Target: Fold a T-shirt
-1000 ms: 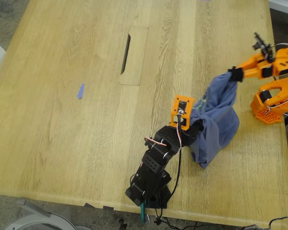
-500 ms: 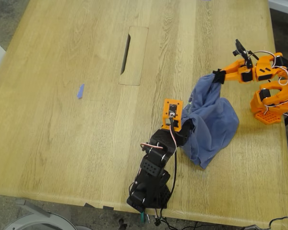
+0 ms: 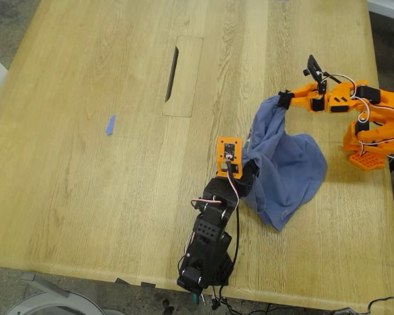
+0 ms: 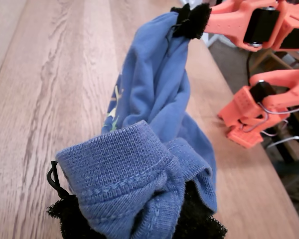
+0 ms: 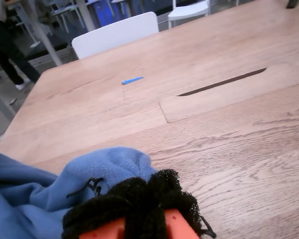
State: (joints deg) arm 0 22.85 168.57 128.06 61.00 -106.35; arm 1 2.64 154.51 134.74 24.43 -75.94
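print (image 4: pixel 112 107) visible only wrist-side

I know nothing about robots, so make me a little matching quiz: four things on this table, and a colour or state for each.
1. T-shirt
2. tape scrap
3. my first gripper
4. my second gripper

a. on the orange arm, gripping cloth
b. on the black arm, gripping cloth
c. lying alone, touched by nothing
d. blue, bunched, held at two ends

Pairs: 1-d, 2-c, 3-b, 4-a

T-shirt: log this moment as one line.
T-shirt: bunched, partly lifted | first gripper: shut on hem | second gripper: shut on cloth | fold: not started
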